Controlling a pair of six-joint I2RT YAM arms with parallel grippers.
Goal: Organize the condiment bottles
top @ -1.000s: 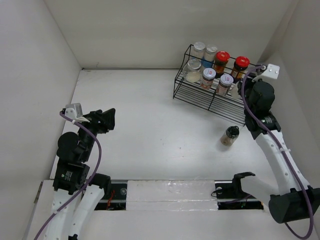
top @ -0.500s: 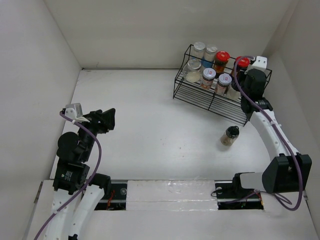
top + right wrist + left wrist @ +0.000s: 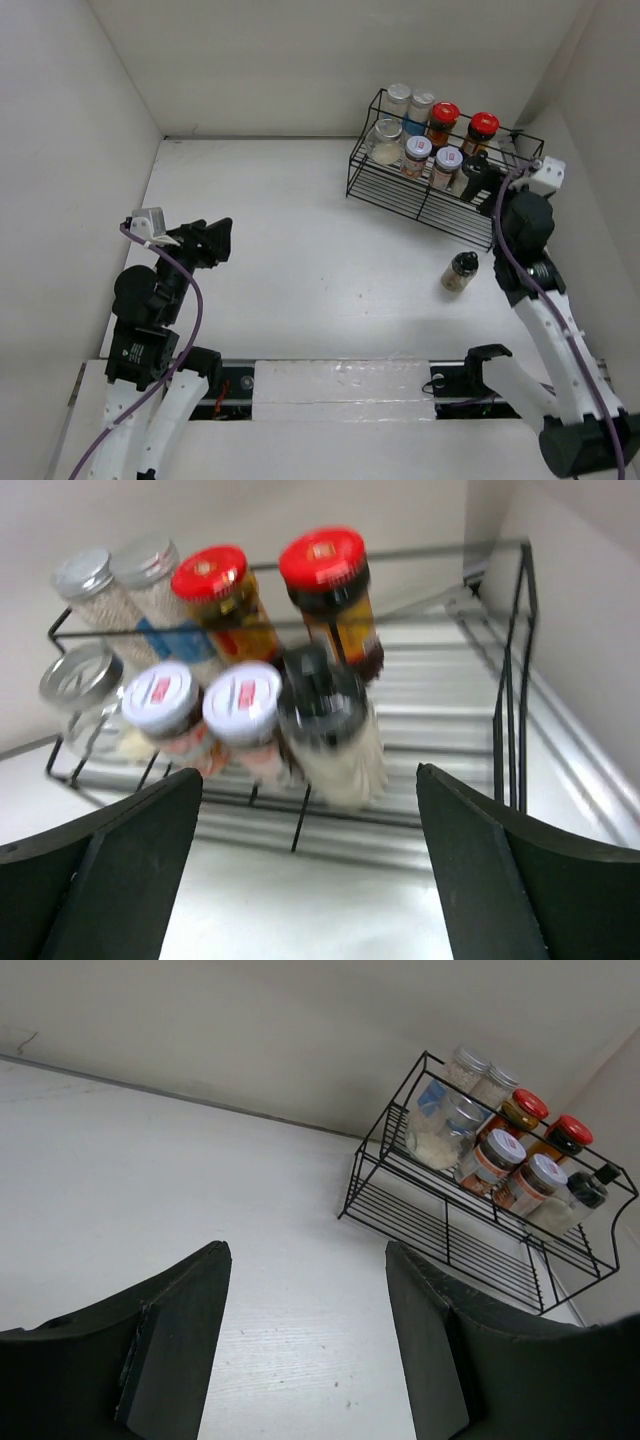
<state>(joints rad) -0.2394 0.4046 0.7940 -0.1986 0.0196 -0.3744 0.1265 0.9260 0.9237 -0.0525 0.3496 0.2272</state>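
Your right end effector (image 3: 308,780) hangs wide apart and empty before the rack (image 3: 450,695), where the blurred black-capped shaker (image 3: 328,730) seems to stand beside the white-lidded jars (image 3: 240,705). Your left end effector (image 3: 305,1255) gapes too. One bottle (image 3: 459,272) sits alone on the worktop (image 3: 300,240).

Eight condiment bottles sat in a black wire rack (image 3: 400,190) at the table's (image 3: 300,250) far right. The back row held two clear silver-lidded jars (image 3: 398,96) (image 3: 422,102) and two dark red-lidded jars (image 3: 444,116) (image 3: 482,128); the front row held a squat clear jar (image 3: 385,138), two white-lidded jars (image 3: 417,151) (image 3: 450,162) and a black-capped shaker (image 3: 474,172). A ninth, black-capped bottle (image 3: 460,271) stood alone on the table, near the rack's front.
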